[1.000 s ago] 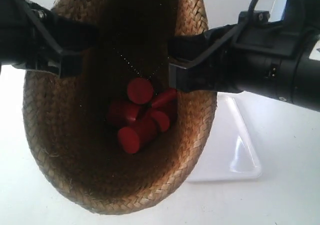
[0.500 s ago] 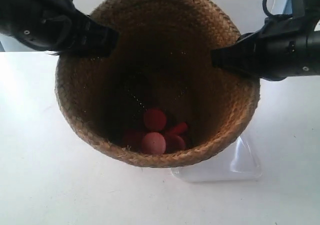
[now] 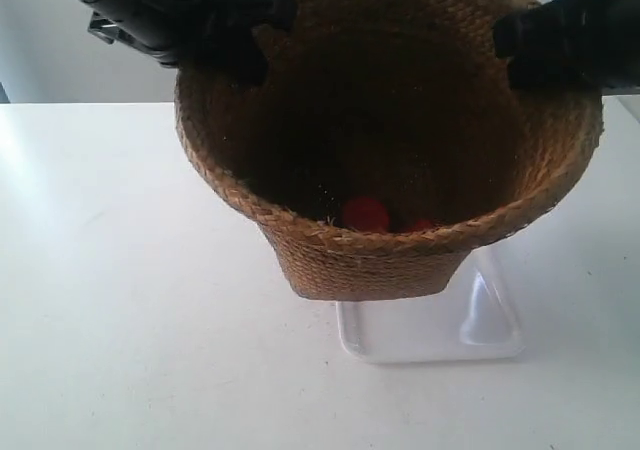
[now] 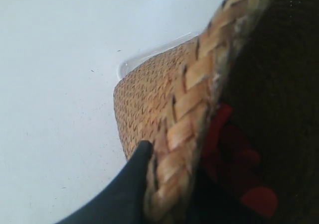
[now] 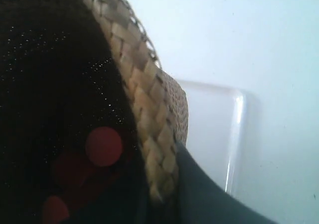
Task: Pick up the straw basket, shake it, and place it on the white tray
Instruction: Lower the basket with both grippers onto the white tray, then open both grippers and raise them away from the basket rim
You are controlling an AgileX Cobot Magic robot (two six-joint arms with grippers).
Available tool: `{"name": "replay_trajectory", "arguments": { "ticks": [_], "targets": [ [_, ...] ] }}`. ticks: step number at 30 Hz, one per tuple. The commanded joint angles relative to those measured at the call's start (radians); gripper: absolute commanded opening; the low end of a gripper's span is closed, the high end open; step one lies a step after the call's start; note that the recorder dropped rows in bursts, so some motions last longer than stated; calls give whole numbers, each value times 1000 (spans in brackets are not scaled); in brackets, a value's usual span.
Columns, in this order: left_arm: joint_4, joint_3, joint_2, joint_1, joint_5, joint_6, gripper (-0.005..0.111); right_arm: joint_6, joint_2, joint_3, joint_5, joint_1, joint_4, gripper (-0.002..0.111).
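**Straw basket, gripped at both sides of the rim**

Exterior: straw basket (image 3: 370,265) upright over the white tray (image 3: 440,342), contact unclear; red cylinders (image 3: 365,213) inside.
Left wrist: left gripper (image 4: 168,171) clamps the rim; one tray corner shows.
Right wrist: right gripper (image 5: 159,180) clamps the opposite rim; the tray's raised edge shows.

Seemingly straw basket (image 3: 375,262) over white tray (image 3: 487,332).

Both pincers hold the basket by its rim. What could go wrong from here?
The straw basket looks offset past one edge of the white tray; set down so, it may land on the rim and tilt. The left pincer and right pincer grip only the braided rim, which might bend or slip. Loose red cylinders inside could roll, shifting weight.
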Motion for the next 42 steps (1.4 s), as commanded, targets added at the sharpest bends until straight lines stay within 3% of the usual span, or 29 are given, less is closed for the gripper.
{"name": "replay_trajectory", "arguments": {
  "ticks": [1, 7, 19, 34, 37, 42],
  "targets": [
    [-3, -48, 68, -33, 42, -12, 0, -1, 79, -46, 84, -35, -42, 0],
    [26, -96, 139, -103, -28, -32, 0, -9, 144, -93, 118, -43, -70, 0],
    [12, -96, 197, -105, -101, -61, 0, -27, 173, -111, 164, -110, -125, 0],
    [16, -96, 232, -105, -109, -40, 1, -85, 173, -109, 159, -113, -112, 3],
    [16, -96, 232, -105, -104, -31, 10, -92, 173, -105, 156, -113, -100, 12],
    [16, -96, 232, -105, -77, -31, 40, -105, 173, -105, 155, -113, -75, 38]
  ]
}}
